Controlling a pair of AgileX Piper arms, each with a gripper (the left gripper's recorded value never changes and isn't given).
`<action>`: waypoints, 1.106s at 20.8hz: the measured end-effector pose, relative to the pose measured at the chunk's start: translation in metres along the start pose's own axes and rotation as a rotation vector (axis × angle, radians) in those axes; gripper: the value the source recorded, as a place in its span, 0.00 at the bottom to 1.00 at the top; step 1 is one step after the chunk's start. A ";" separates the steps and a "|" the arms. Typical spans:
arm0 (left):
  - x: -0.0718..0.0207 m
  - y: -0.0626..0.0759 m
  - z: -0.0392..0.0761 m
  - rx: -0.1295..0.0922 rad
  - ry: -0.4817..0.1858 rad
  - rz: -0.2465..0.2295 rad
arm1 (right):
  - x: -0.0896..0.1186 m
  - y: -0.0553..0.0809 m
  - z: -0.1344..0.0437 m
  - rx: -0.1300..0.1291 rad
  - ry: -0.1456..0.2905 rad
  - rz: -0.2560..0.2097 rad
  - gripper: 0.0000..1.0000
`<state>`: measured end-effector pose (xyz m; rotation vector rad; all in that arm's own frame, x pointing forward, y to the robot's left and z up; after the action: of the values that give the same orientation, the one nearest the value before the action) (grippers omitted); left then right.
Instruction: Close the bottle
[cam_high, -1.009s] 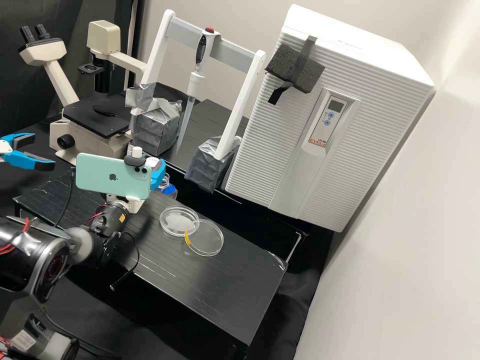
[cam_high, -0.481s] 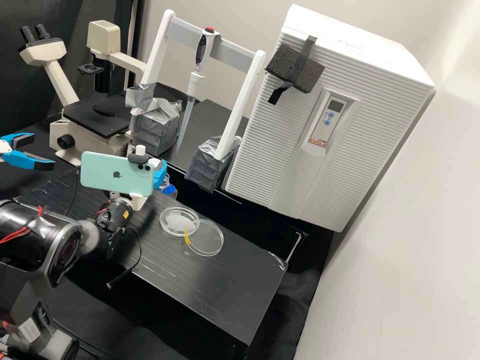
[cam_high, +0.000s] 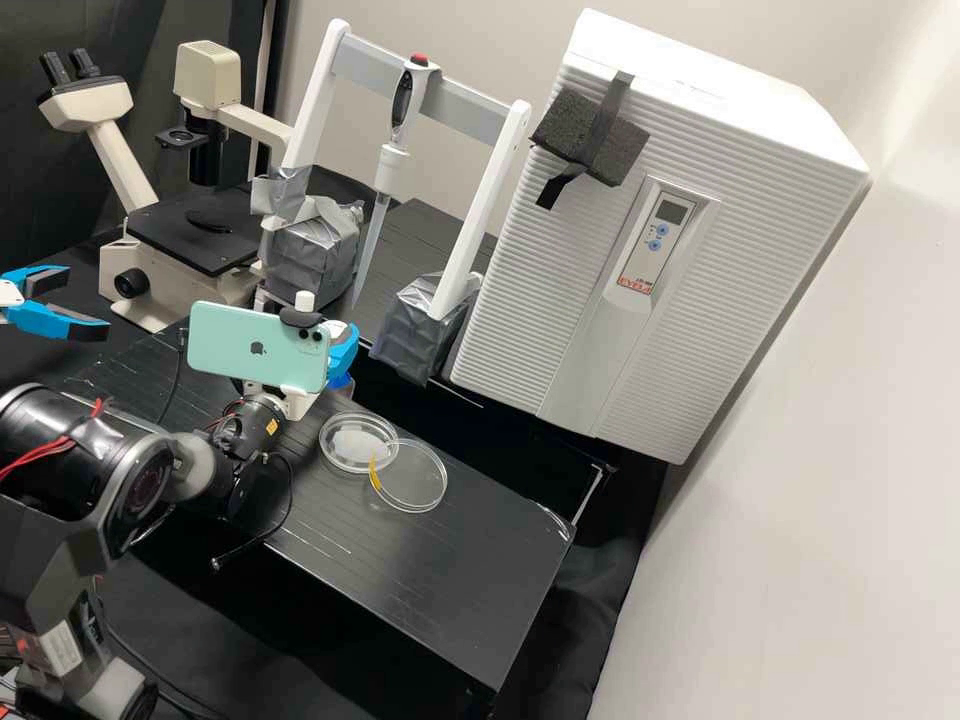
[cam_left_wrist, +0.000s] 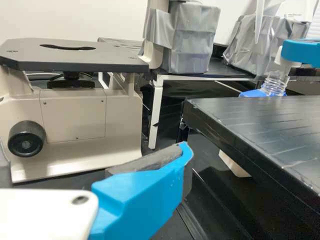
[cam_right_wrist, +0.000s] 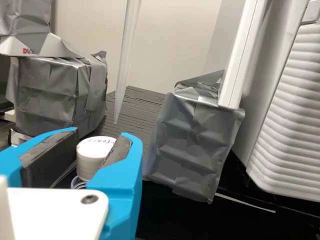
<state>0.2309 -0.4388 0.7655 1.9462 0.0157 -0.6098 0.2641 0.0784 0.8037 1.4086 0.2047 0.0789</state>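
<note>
Right wrist view: right gripper (cam_right_wrist: 97, 142) pinches white cap (cam_right_wrist: 95, 154). Left wrist view: clear bottle (cam_left_wrist: 274, 84) just beneath it, at the black platform's (cam_left_wrist: 260, 125) far edge. High view: left gripper (cam_high: 85, 298) far left, spread wide, holding nothing.

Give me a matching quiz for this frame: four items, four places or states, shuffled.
Items:
1. cap
2. pipette
3. dishes
4. left gripper

Places or states:
a. hanging on the white stand
b. open, near the microscope
c. held by the right gripper
d. flat on the black bench

Pairs: 1-c, 2-a, 3-d, 4-b.
</note>
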 end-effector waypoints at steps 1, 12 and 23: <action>0.0000 0.000 0.000 0.000 0.000 0.000 | 0.001 -0.001 0.001 0.000 -0.003 -0.004 0.00; 0.0016 0.002 0.000 0.006 -0.004 0.006 | 0.001 -0.002 0.000 0.002 0.000 -0.008 0.00; 0.0026 0.003 -0.001 0.009 -0.005 0.011 | 0.003 -0.010 0.000 0.005 0.000 -0.034 0.00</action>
<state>0.2343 -0.4405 0.7674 1.9520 -0.0004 -0.6085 0.2665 0.0779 0.7939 1.4098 0.2288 0.0504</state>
